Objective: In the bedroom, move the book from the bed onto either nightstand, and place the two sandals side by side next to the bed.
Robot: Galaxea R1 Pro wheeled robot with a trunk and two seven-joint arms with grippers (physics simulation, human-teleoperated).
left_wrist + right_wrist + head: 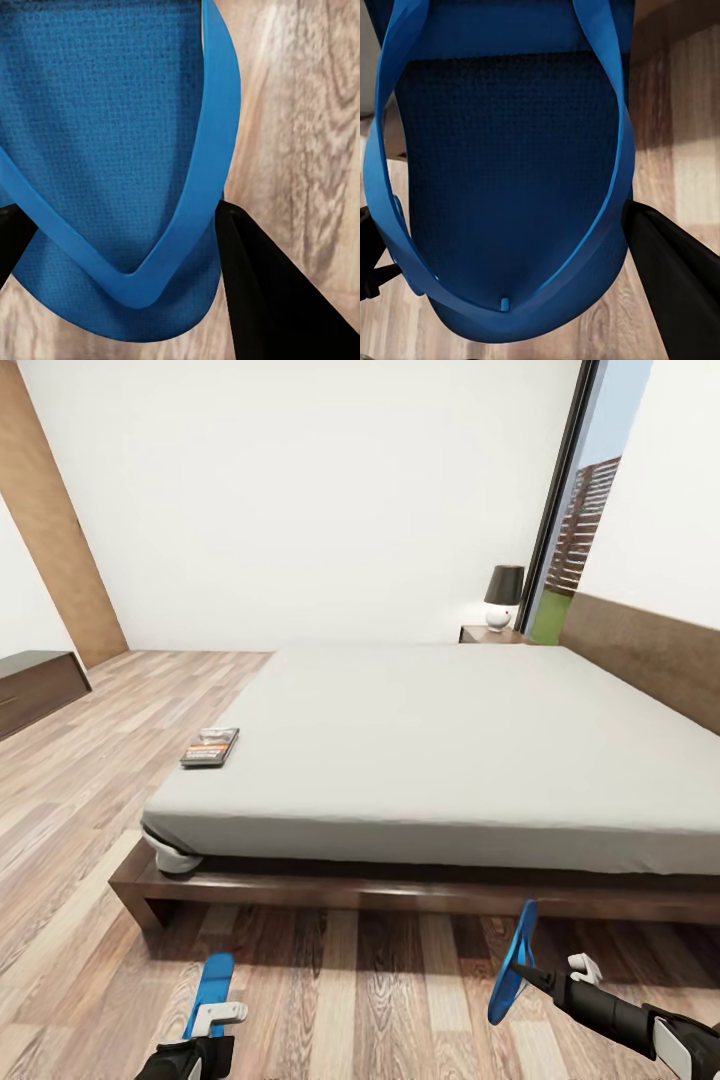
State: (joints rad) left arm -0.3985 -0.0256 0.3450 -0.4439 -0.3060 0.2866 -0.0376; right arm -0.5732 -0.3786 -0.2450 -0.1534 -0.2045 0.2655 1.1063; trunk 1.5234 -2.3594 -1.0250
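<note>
Head view: book (210, 747) near the left edge of the bed (420, 760); nightstand (492, 634) with lamp (503, 598) beyond. Left gripper (222, 1015) holds one sandal (210, 990); right gripper (560, 975) grips the other sandal (512, 963), upright.

Left wrist view: sandal (112, 150) between the fingers (277, 300), apparently clasped.

Right wrist view: sandal (510, 165) held.

— Any lettering to read?
— Only on the book (210, 747) lying on the bed (420, 760): an orange band across the dark cover, with pale marks too small and blurred to make out.
— And elsewhere?
— Nothing legible.
</note>
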